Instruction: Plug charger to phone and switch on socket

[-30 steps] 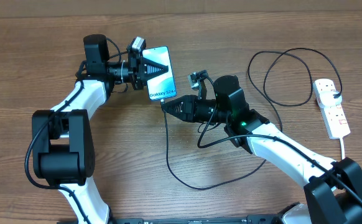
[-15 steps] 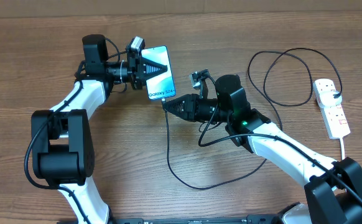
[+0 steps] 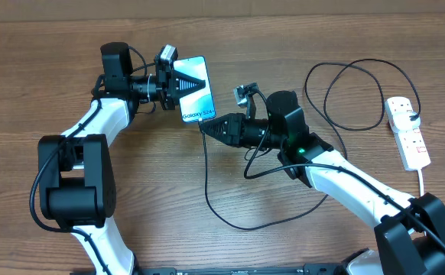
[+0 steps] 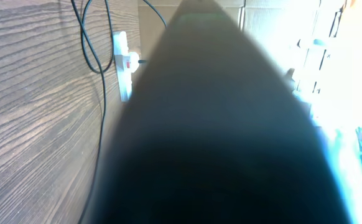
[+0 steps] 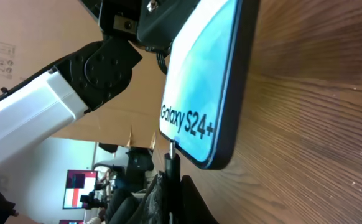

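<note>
- Left gripper (image 3: pixel 199 80), clamped shut, held the slim blue-screened phone (image 3: pixel 199 103) on edge.
- Right gripper (image 3: pixel 206 127), pinching the thin black charger (image 3: pixel 206 179) cable's plug, had edged closer; the tip met the phone's lower edge, insertion incomplete.

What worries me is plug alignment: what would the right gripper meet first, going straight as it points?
Probably the phone, at its bottom edge; the right gripper, shut on the charger, aims the plug there.
</note>
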